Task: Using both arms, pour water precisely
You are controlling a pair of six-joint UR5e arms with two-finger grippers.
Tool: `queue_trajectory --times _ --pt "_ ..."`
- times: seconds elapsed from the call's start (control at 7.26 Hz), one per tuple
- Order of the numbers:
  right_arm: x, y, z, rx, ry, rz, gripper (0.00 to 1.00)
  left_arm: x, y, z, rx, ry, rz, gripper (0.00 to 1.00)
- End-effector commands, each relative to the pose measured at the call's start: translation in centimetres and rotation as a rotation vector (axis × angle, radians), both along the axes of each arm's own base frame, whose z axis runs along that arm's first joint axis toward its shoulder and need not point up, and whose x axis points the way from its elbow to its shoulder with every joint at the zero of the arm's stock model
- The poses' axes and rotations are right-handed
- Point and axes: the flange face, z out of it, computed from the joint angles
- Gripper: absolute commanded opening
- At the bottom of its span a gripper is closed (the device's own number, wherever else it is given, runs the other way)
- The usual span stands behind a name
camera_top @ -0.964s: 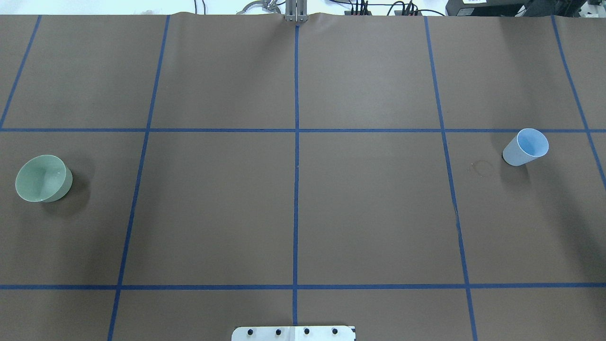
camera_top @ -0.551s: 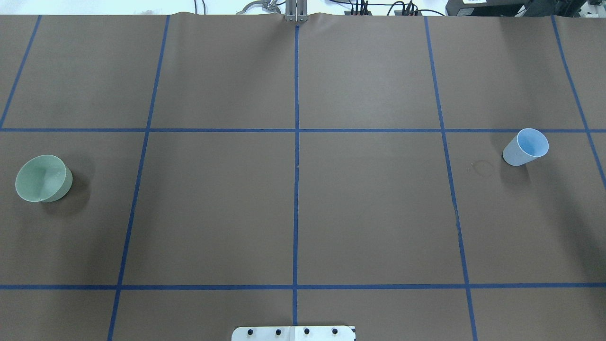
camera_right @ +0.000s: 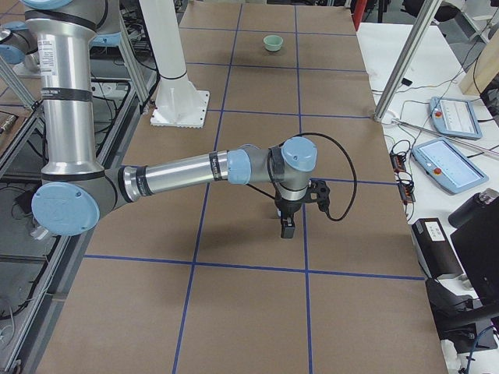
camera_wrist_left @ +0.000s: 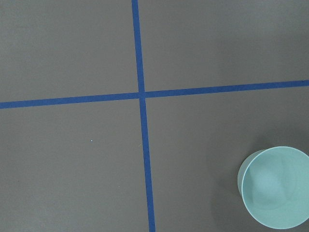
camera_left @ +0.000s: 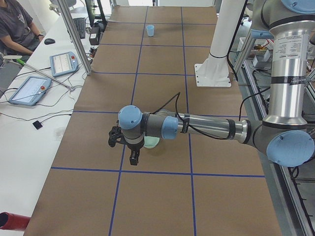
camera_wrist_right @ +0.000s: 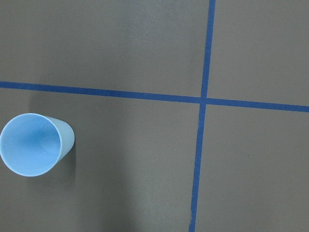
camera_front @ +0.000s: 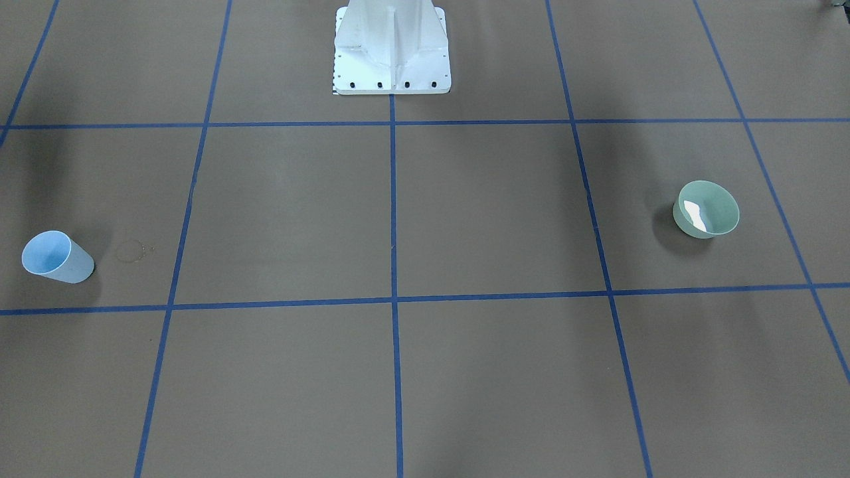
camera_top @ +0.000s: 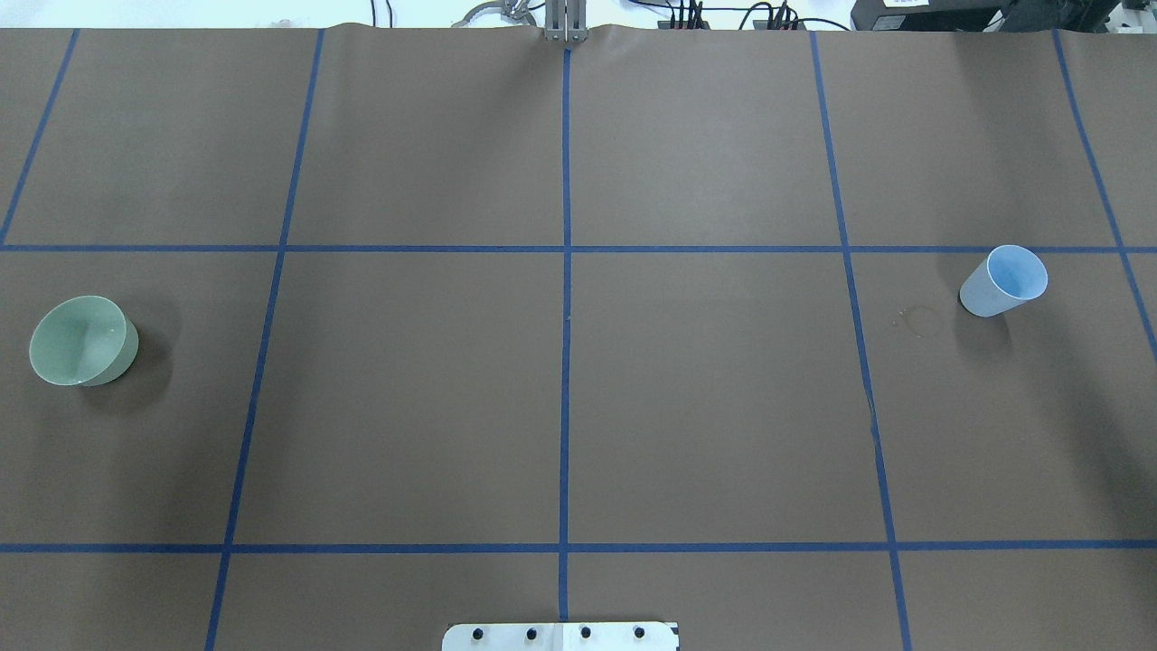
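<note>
Though the water [camera_front: 694, 216] may be the white glint in the pale green bowl [camera_top: 81, 342], well apart from the light blue tapered cup [camera_top: 1003, 281], and both left gripper [camera_left: 133, 158] and right gripper [camera_right: 287, 227] are spread wide open, a misaligned grasp could topple either light vessel.

A white pedestal [camera_front: 392, 46] stands on the brown table [camera_top: 723, 407], gridded with blue tape [camera_top: 566, 362].
</note>
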Motion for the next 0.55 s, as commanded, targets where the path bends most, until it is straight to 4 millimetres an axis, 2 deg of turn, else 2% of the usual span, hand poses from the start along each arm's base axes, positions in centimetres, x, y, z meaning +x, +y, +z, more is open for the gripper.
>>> queue_trajectory --times 0.0,0.41 --pt "0.01 0.04 0.08 -0.002 0.001 0.001 1.00 0.00 0.00 0.00 0.000 0.000 0.000 1.00" --pt "0.01 0.05 0.09 -0.004 0.001 0.001 1.00 -0.02 -0.12 0.26 -0.005 -0.003 0.000 1.00"
